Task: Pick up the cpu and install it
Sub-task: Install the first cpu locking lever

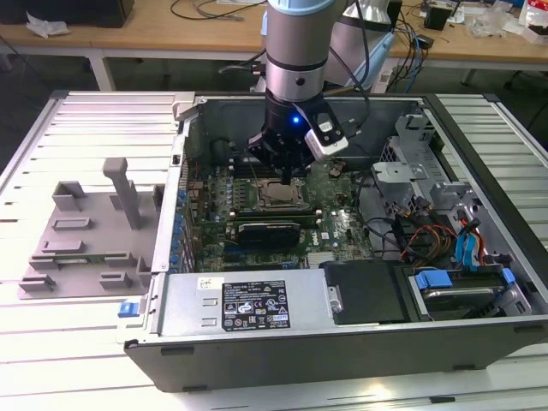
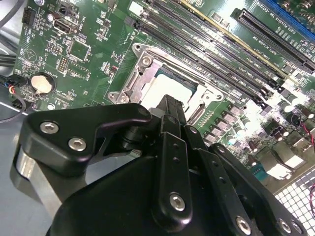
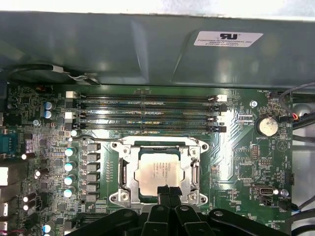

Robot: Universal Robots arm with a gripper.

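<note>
the small square cpu point(image 3: 161, 173) has a pale, satin metal top plate, seated in a bright, glossy steel socket frame point(image 3: 126, 172). the green motherboard point(image 3: 246, 167) looks lacquered and shiny (solder points glinting). the black tool point(image 3: 169, 192) is matt metal with polished screw heads. the grey fixture tray point(image 1: 81, 244) looks like dull plastic.

wooden benches point(image 1: 171, 38), white slatted table point(image 1: 51, 342)

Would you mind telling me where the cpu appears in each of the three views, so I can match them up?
Exterior view: the cpu sits in the motherboard socket, just below the gripper.
First wrist view: the cpu lies inside the socket frame.
Second wrist view: the cpu, partly behind the gripper.
Shared landmark: the socket's metal frame.
</note>
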